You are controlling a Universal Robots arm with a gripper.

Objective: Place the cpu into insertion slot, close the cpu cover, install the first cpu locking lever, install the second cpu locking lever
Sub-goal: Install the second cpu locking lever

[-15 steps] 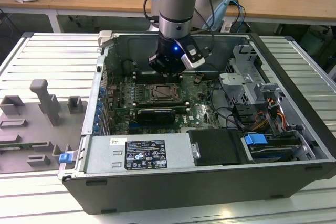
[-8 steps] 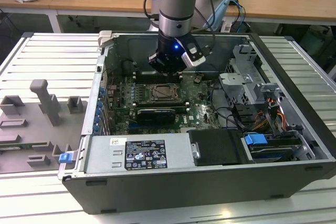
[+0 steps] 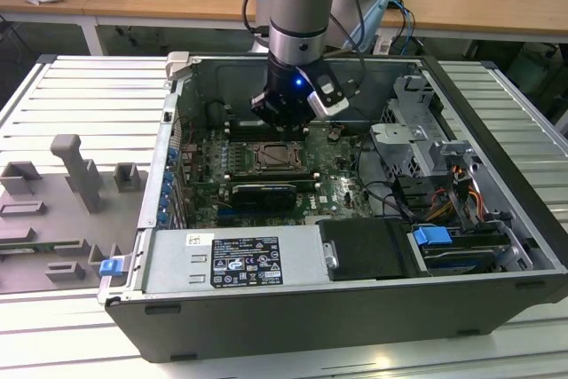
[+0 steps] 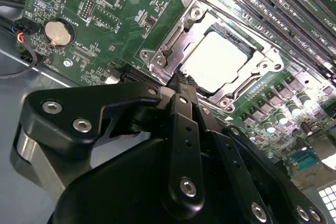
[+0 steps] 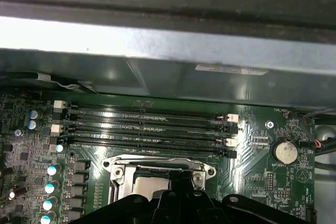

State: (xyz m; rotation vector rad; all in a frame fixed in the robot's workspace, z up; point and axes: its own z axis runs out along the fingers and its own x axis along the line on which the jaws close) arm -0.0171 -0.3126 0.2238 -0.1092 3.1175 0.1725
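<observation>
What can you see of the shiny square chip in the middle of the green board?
The cpu is a small, flat, square chip with a pale silver-grey metal top that glares in the light. It lies flat in the insertion slot, and the silver cpu cover frames it on all sides. The gripper hangs just above the socket's edge, its dark tip hiding one corner of the frame. In the first wrist view, part of the cpu shows behind the gripper.

cpu (image 4: pixel 223 60) in insertion slot (image 4: pixel 168 43)

Bright even room light; glare whitens the cpu (image 4: pixel 223 61), and the near end effector (image 4: pixel 181 85) blurs.
</observation>
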